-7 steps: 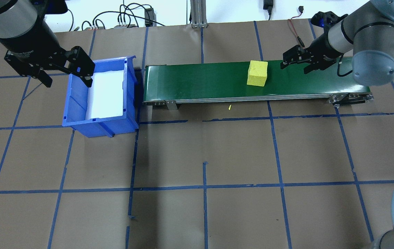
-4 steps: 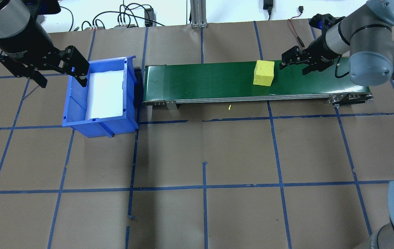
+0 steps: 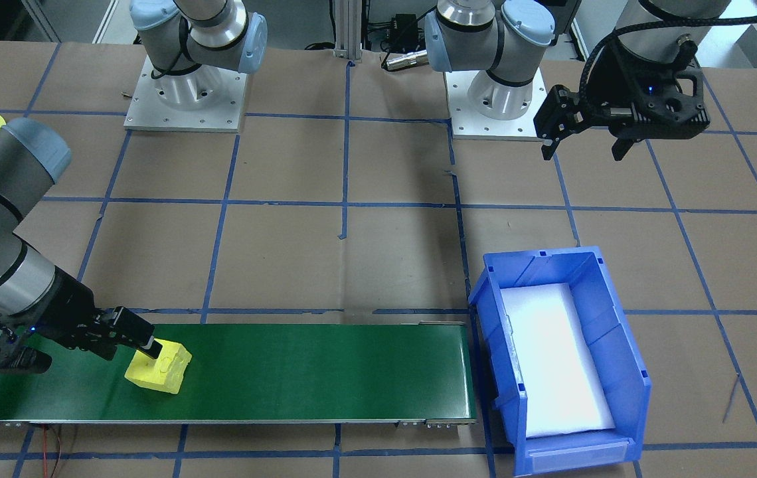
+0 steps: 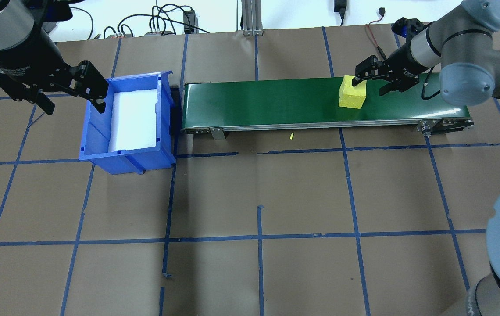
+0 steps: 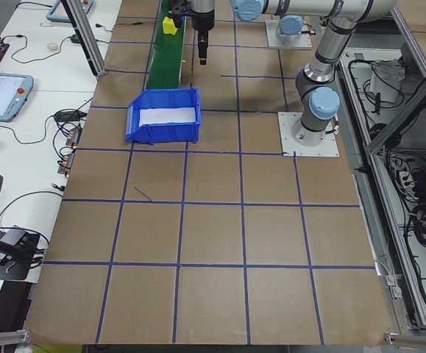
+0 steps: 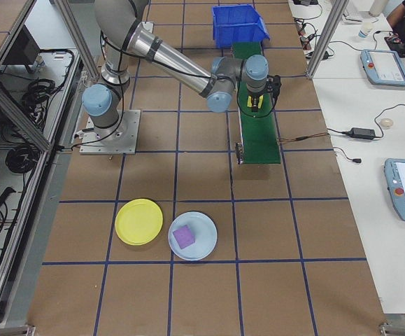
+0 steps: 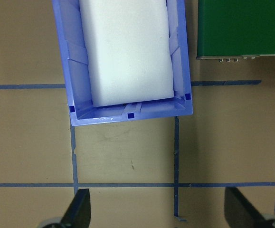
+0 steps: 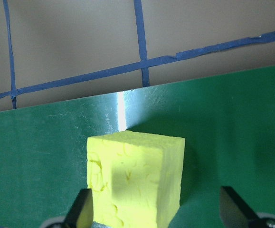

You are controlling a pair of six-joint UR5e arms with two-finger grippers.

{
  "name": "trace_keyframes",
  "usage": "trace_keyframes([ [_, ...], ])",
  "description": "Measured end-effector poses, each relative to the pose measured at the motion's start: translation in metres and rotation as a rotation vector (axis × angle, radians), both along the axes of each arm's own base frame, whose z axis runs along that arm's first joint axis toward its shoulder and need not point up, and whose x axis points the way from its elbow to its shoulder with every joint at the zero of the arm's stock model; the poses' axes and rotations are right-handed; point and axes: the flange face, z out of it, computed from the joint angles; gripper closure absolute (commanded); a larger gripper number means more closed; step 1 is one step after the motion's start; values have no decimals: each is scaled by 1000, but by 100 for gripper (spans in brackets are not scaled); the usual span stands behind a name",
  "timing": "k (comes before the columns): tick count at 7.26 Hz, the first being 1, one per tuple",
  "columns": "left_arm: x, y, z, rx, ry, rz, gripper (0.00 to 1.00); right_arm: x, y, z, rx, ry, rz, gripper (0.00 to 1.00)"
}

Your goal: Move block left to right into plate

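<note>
A yellow foam block lies on the green conveyor belt just right of its middle. My right gripper is open at the block. One finger is over the block's top and the other stands well off to the side. My left gripper hangs open and holds nothing, beside the blue bin. The yellow plate lies on the table far off, past the belt's right end.
The blue bin has a white liner and stands at the belt's left end. A pale blue plate with a purple block sits beside the yellow plate. Cables run along the table's far edge.
The block has travelled to the right along the belt and reached my right gripper, which shifted slightly towards it. My left gripper has drifted a little left.
</note>
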Motion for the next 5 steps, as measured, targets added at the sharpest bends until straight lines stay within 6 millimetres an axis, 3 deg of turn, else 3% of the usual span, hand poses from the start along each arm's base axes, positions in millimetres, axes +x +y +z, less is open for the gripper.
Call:
trace_keyframes([
  [3,-1,5,2,13,3,-5,0,-1,-2,-8,10,-2,4,4],
  [4,-5,5,0,20,5,-13,0,-2,-3,-17,16,4,14,21],
  [5,-9,5,-2,26,7,-21,0,-5,-6,-31,26,29,34,62],
])
